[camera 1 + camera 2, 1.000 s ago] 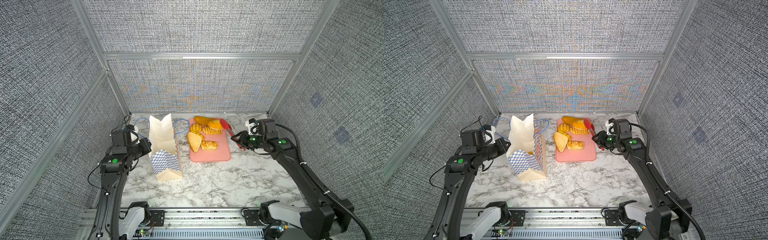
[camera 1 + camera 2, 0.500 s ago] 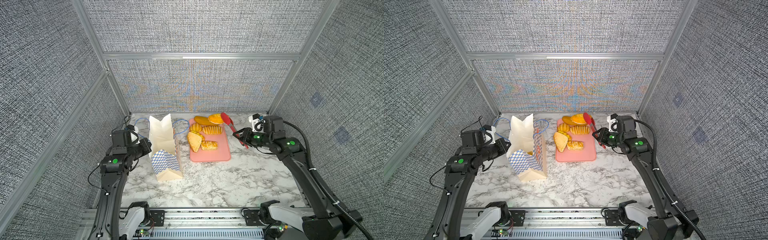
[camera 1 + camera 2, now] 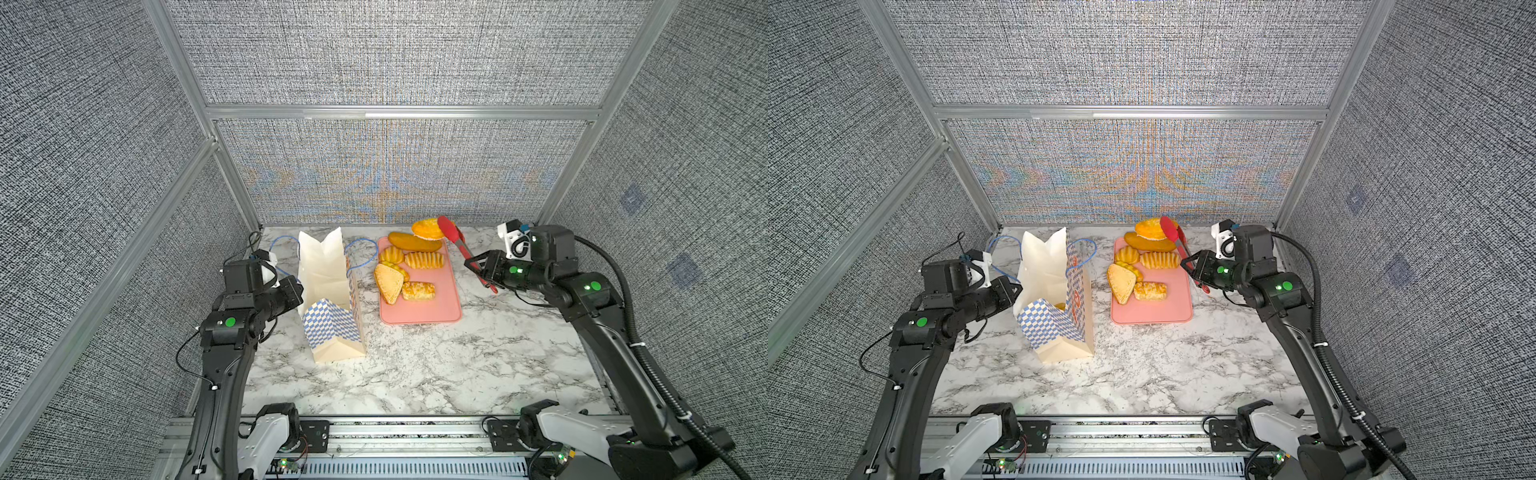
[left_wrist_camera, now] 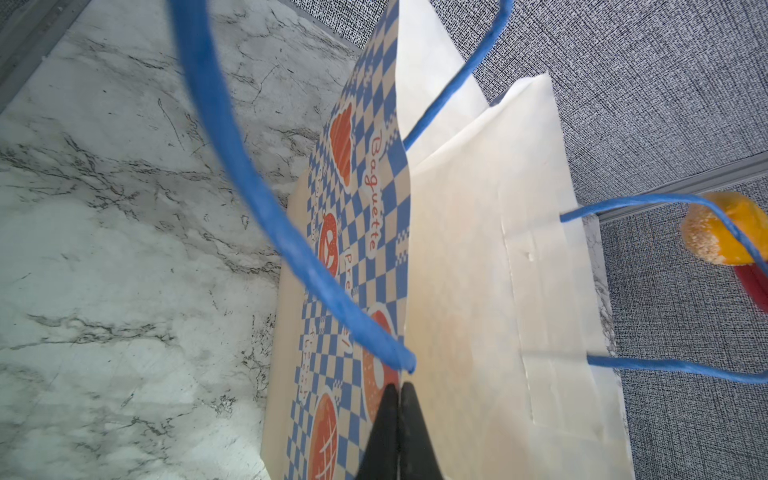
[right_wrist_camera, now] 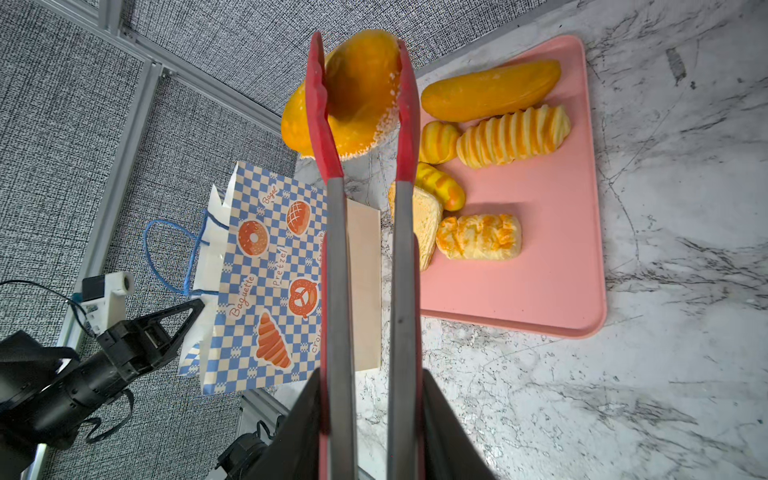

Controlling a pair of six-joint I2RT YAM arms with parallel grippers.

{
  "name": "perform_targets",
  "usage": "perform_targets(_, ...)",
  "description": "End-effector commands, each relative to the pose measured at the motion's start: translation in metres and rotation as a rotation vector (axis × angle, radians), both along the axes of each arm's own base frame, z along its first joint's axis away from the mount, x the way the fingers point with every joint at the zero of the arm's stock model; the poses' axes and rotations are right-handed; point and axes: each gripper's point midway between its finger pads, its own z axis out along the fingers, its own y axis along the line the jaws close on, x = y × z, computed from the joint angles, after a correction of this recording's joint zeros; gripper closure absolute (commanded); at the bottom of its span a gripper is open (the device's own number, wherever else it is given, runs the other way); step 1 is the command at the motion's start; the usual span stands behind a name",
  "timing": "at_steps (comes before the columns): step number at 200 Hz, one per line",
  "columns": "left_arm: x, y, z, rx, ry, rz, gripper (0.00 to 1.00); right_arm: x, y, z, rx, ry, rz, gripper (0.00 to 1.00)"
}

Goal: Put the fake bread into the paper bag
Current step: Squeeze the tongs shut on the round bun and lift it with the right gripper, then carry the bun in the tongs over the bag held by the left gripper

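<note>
The paper bag stands open on the marble, left of the tray. My left gripper is shut on the bag's near rim, beside a blue cord handle. My right gripper is shut on the red tongs. The tongs pinch an oval orange bun, held in the air over the tray's far end. Several more pieces of fake bread lie on the tray: a long loaf, a ridged roll, a triangular sandwich and a braided piece.
The pink tray lies between the bag and my right arm. The back wall of the cell stands close behind the bag and the tray. A spot of orange shows inside the bag. Bare marble spreads towards the front rail.
The tongs have lifted the oval bun off the tray's far end and it has risen. My right arm has moved up. Left arm and bag are unmoved.
</note>
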Motion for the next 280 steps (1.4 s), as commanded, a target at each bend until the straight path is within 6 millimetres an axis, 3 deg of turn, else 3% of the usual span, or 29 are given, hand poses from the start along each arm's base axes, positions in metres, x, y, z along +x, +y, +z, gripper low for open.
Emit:
perform_targets(1,0.001,-0.002,0.003,-0.004,-0.015,-0.010,1.00,0.000,0.002,0.012,-0.006,-0.047,0.006,0.65)
perform_targets(68,0.001,-0.001,0.002,-0.006,-0.012,-0.007,1.00,-0.005,0.011,0.034,-0.003,-0.100,0.044,0.65)
perform_targets(160,0.001,-0.002,0.001,-0.012,-0.010,-0.006,0.99,-0.014,0.042,0.063,-0.028,-0.197,0.134,0.65)
perform_targets(199,0.001,-0.002,0.001,-0.015,-0.010,-0.006,0.99,-0.020,0.062,0.075,-0.041,-0.236,0.191,0.65)
perform_targets(280,0.000,-0.002,0.001,-0.017,-0.009,-0.004,0.97,-0.029,0.105,0.080,-0.174,-0.298,0.299,0.65)
